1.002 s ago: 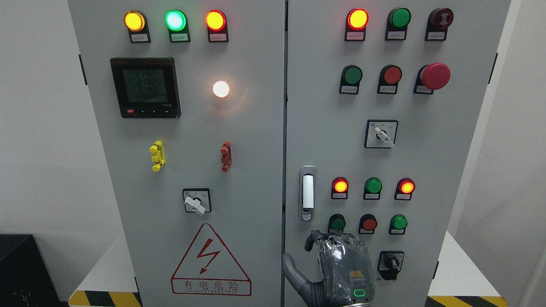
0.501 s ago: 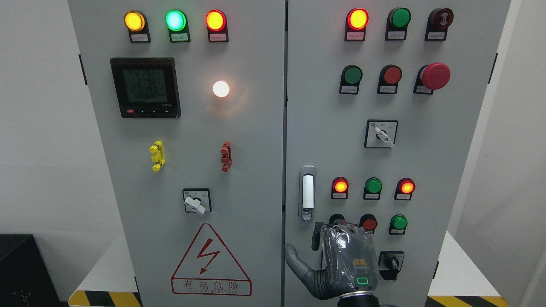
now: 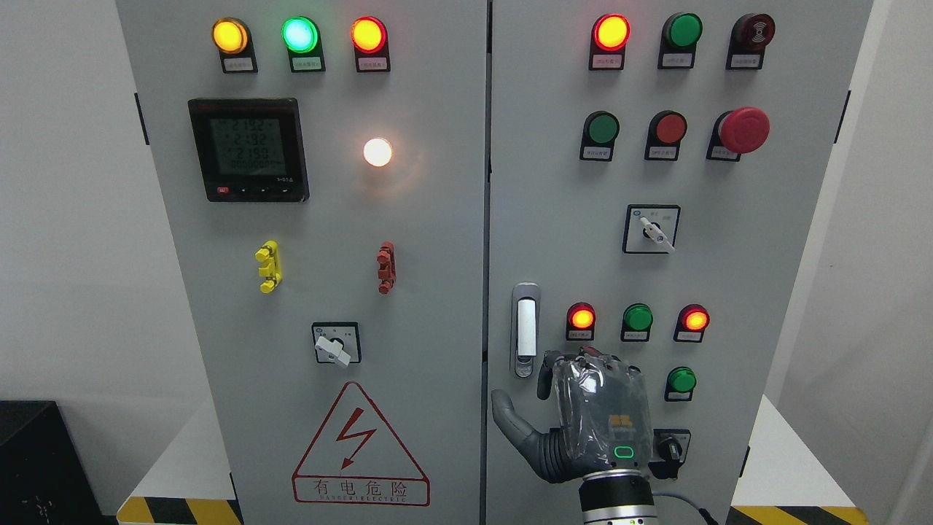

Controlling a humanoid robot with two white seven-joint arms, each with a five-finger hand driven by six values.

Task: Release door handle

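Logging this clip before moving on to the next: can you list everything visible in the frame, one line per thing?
Cabinet: one, grey, two doors, fills the middle.
Door handle: one, silver, left edge of the right door, untouched.
Meter: one, black, upper left door.
Lamps and buttons: many, red, green, amber, one white; both doors.
Emergency stop: one, red, upper right door.
Rotary switches: three, black and white; one left door, two right door.
Warning triangle: one, red, lower left door.
Clips: two, yellow and red, left door.
Right hand: one, grey, fingers curled, just below and right of the handle.
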